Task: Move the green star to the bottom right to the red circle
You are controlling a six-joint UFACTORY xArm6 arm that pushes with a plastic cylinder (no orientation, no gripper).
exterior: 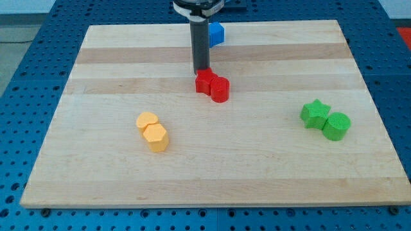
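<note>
Green star (314, 113) touches the green circle (336, 126) at the view's right; we rest my tip (201, 69), a clawless rod holding nothing, against the red star (205, 81) beside the red circle (220, 89).

I find no readable text, label, brand, number or sign anywhere: none on the wooden board (212, 160), none on the blocks around my tip (201, 69).

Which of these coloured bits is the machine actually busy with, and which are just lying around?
In the job:
green star
red circle
my tip, right above the red pair, far from the star

Just lying about:
red star
green circle
two yellow blocks
blue block
</note>
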